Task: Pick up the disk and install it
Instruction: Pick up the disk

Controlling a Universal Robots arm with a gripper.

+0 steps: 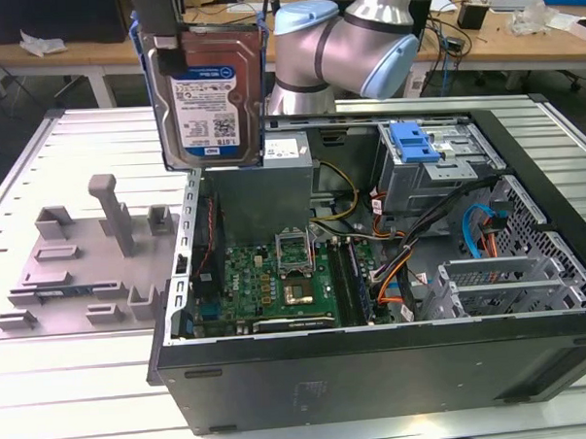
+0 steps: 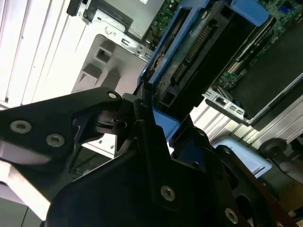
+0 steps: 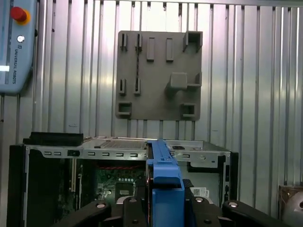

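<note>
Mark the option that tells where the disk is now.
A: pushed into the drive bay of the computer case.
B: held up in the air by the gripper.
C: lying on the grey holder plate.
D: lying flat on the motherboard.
B: in the exterior view the gripper clamps the disk, which hangs upright above the edge of the open computer case, clear of the grey holder plate.
</note>
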